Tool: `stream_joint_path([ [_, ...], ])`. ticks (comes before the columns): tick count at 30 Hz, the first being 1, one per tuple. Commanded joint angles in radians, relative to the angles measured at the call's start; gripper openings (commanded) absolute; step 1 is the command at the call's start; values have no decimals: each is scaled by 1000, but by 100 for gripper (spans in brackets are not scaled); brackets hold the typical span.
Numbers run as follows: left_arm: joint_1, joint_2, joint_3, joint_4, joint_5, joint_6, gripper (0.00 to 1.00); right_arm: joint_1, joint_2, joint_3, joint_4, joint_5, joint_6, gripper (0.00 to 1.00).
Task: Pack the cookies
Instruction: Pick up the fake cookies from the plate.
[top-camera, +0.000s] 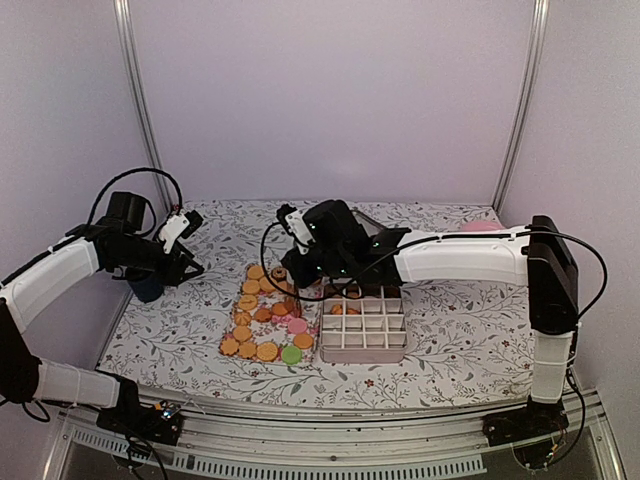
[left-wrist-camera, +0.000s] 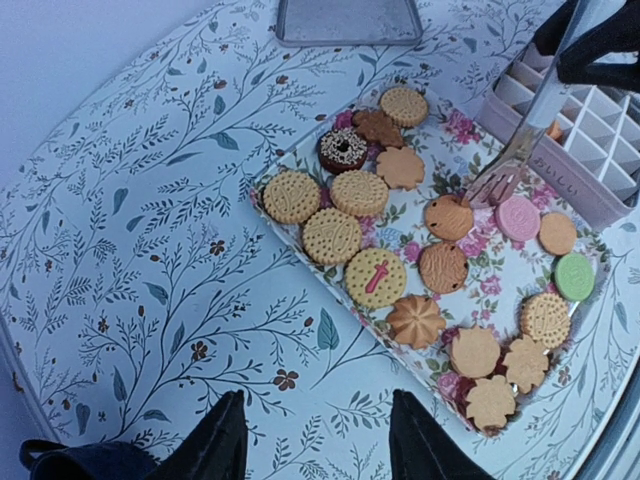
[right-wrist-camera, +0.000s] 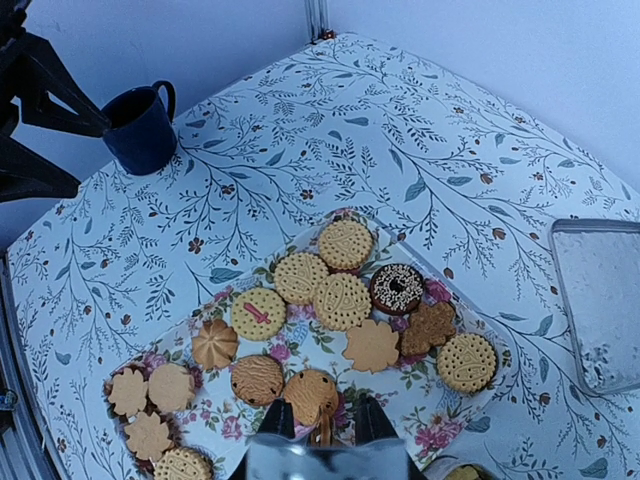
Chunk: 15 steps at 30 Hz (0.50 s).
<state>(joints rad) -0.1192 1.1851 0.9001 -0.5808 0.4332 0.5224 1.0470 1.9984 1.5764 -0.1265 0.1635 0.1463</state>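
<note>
The cookies (left-wrist-camera: 362, 193) lie spread on a flat floral tray (left-wrist-camera: 497, 283): mostly golden rounds and flower shapes, one dark sprinkled ring (right-wrist-camera: 397, 288), one pink (left-wrist-camera: 518, 218), one green (left-wrist-camera: 574, 276). My right gripper (right-wrist-camera: 322, 425) is above the tray (top-camera: 293, 290), the tips of the tool it holds at the near rim of a brown chip cookie (right-wrist-camera: 308, 392). A few cookies (top-camera: 345, 308) sit in the far cells of the white divided box (top-camera: 365, 352). My left gripper (left-wrist-camera: 320, 440) hovers open over bare cloth left of the tray (top-camera: 190, 262), holding nothing.
A dark blue mug (top-camera: 148, 287) stands by the left gripper (right-wrist-camera: 140, 130). A flat metal tray (left-wrist-camera: 348, 20) lies behind the cookies (right-wrist-camera: 600, 300). A pink plate (top-camera: 482, 226) is at the back right. The divided box (left-wrist-camera: 560, 175) touches the floral tray's right side.
</note>
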Motion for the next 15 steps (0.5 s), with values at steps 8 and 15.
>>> stream_joint_path([
  [8,7,-24,-6,7,0,7,50,-2,-69,27,13,37,-7,0],
  [15,7,-21,-7,7,-4,7,50,-68,-208,2,28,-35,-4,0],
])
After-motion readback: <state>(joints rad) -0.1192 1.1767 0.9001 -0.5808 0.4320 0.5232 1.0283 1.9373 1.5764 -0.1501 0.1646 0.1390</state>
